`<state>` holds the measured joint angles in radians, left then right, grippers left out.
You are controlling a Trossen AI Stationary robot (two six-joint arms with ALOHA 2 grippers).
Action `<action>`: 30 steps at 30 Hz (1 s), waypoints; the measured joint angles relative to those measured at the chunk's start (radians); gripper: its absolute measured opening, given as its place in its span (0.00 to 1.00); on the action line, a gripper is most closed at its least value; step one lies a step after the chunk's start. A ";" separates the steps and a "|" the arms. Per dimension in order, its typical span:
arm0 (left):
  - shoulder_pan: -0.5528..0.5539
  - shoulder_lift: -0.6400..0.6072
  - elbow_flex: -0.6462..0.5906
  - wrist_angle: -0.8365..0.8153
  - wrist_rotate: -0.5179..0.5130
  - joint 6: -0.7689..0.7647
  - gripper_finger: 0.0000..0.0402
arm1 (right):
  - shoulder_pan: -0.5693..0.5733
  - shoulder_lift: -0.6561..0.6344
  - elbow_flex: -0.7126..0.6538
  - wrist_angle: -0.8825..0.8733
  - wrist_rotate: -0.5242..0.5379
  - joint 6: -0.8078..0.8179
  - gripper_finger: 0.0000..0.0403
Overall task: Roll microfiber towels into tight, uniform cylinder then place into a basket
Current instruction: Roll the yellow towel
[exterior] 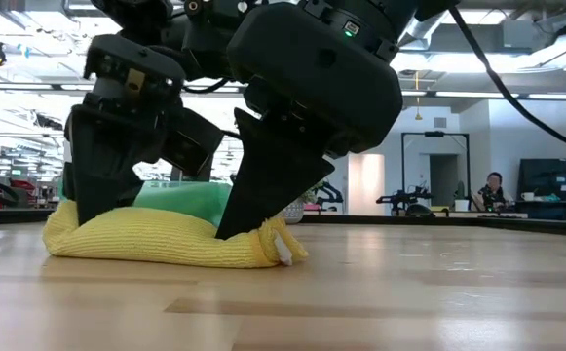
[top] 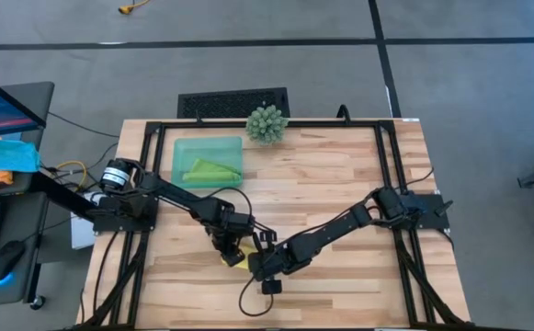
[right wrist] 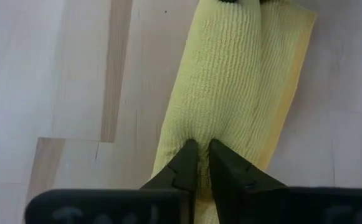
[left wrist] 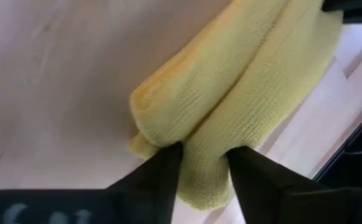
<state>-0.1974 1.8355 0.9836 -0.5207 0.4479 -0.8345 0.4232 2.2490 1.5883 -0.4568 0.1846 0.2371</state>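
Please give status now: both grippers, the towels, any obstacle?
Left gripper and right gripper both pinch rolled yellow towel on table. Green towel in basket. No obstacle seen.

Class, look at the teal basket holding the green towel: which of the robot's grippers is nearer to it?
Left. The left gripper is just below the basket in the high view, on the yellow towel. The right gripper is at the towel's far end.

Bright, even overhead light fills the scene. In the low view, ceiling strip lights (exterior: 516, 95) glow far behind, and the arms appear as dark silhouettes. The near wooden table (exterior: 409, 292) looks soft and blurred.
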 joint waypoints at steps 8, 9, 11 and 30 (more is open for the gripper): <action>-0.001 -0.009 0.001 0.000 0.022 0.120 0.43 | 0.000 0.000 -0.002 0.002 -0.001 0.000 0.13; -0.006 -0.015 0.000 -0.001 0.015 0.129 0.43 | 0.000 0.000 -0.002 0.003 -0.001 0.000 0.13; -0.018 -0.036 -0.001 -0.005 -0.024 0.144 0.42 | 0.000 0.000 -0.002 0.004 -0.001 0.000 0.13; -0.379 -0.305 -0.012 0.111 -0.716 0.275 0.39 | 0.000 0.000 -0.003 0.005 -0.001 0.001 0.13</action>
<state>-0.5766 1.5307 0.9716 -0.4093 -0.2676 -0.5597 0.4229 2.2490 1.5856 -0.4522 0.1833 0.2382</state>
